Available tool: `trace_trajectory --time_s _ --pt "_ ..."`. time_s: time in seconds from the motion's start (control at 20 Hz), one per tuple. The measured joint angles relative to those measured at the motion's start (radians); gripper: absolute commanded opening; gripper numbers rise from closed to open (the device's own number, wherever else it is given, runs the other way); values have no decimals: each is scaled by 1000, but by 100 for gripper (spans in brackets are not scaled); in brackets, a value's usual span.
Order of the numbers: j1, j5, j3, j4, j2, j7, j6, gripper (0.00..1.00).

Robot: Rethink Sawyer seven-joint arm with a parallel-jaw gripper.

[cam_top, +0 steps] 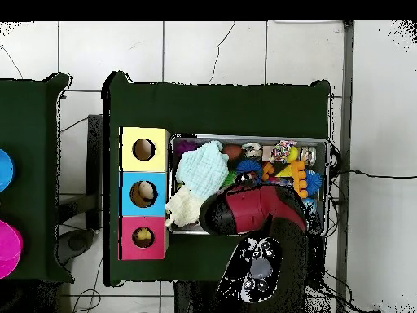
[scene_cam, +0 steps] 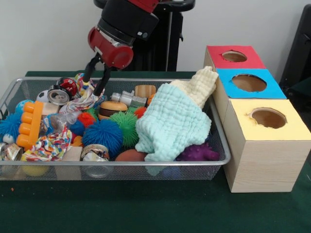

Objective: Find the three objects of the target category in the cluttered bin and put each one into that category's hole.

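The wire mesh bin (scene_cam: 121, 164) lies on the green table, full of toys; it also shows in the overhead view (cam_top: 329, 175). My gripper (scene_cam: 92, 86) hangs open over the bin's far left part. Its black fingers (scene_cam: 102, 80) straddle a multicoloured rope toy (scene_cam: 83, 98), and I cannot tell if they touch it. In the overhead view the red arm (cam_top: 256, 210) hides the gripper. Three wooden boxes with round holes stand to the right of the bin: red top (scene_cam: 234, 56), blue top (scene_cam: 249, 82), yellow top (scene_cam: 268, 118).
A mint cloth (scene_cam: 170, 121) and a cream cloth (scene_cam: 200, 85) drape over the bin's right half. Around them lie a blue spiky ball (scene_cam: 102, 136), a green one (scene_cam: 127, 125), a burger toy (scene_cam: 112, 108), a can (scene_cam: 58, 96) and an orange plastic piece (scene_cam: 30, 124).
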Motion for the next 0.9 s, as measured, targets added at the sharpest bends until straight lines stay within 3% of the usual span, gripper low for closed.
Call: trace_trajectory --time_s 0.45,0.9 --pt "-6 -69 -8 -8 27 0 -70 100" --pt "-43 -133 -61 -68 126 0 -184 100"
